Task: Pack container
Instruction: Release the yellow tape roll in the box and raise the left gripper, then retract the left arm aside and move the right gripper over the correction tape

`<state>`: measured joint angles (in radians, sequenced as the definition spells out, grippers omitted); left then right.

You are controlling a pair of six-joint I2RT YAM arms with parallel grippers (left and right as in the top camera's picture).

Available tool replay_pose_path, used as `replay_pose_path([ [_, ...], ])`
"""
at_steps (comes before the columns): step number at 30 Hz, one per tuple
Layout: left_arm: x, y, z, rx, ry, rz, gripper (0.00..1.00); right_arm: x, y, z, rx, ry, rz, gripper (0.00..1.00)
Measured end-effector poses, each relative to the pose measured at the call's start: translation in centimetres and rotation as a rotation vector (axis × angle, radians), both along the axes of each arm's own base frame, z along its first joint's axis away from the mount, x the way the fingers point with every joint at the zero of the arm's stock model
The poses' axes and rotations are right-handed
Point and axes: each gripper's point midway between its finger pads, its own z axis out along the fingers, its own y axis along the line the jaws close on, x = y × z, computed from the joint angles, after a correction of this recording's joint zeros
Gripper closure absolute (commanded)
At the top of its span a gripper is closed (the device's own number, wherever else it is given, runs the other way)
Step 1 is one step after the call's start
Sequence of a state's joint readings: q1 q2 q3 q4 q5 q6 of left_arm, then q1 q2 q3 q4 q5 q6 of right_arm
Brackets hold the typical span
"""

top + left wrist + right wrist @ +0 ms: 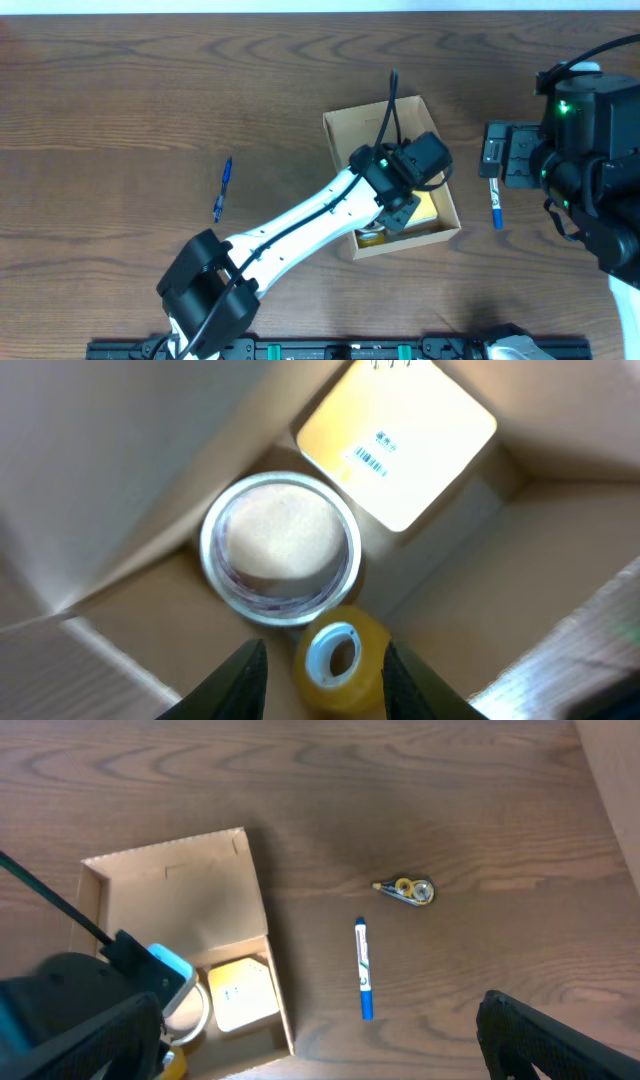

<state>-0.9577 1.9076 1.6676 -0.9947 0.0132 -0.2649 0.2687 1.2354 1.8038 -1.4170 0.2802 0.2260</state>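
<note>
Left claw [325, 678], seen from its own wrist, is above the box [392, 112], its jaws parted a little over a small yellow tape roll [340, 656]. A gap shows on the roll's left. On the right, finger and roll look close, but the claw is still above the roll. Just beyond the roll lies a larger clear roll [280, 550], and further off a yellow notepad [400, 440]. All three crowd the near part of the box, which sits a little right of the table's middle.

Right claw [320, 1045] is spread wide and empty, at the right of the table above a blue marker [364, 968] and a small tape dispenser [408, 891]. A blue pen [222, 189] lies well to the left.

Likely hazards:
- **Roll knocked.** If the left claw comes down with the jaws this narrow, a finger may press on the yellow roll or tip it against the clear roll.
- **Box shoved.** The wrist would fill much of the box, so a slanted entry could catch a wall and push the light cardboard.
- **Arms colliding.** If the right arm brings the marker in early, the two arms would meet over the box.
</note>
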Motion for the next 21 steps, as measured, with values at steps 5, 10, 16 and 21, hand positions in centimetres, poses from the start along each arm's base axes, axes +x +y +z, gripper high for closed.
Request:
replay_pose_path([
  [5, 1.6, -0.3, 5.2, -0.021, -0.091, 0.009, 0.61, 0.0, 0.0, 0.0, 0.000, 0.000, 0.000, 0.01],
  [10, 2.6, 0.7, 8.9, -0.005, -0.157, 0.025, 0.64, 0.0, -0.4, -0.3, -0.019, 0.013, -0.014, 0.01],
  [16, 4.4, 3.6, 11.2, 0.065, -0.238, 0.093, 0.70, 0.8, -2.2, -2.4, -0.058, 0.111, -0.097, 0.01],
  [21, 7.0, 9.1, 11.9, 0.125, -0.236, 0.237, 0.70, 1.7, -5.0, -2.9, -0.049, 0.121, -0.214, 0.01],
])
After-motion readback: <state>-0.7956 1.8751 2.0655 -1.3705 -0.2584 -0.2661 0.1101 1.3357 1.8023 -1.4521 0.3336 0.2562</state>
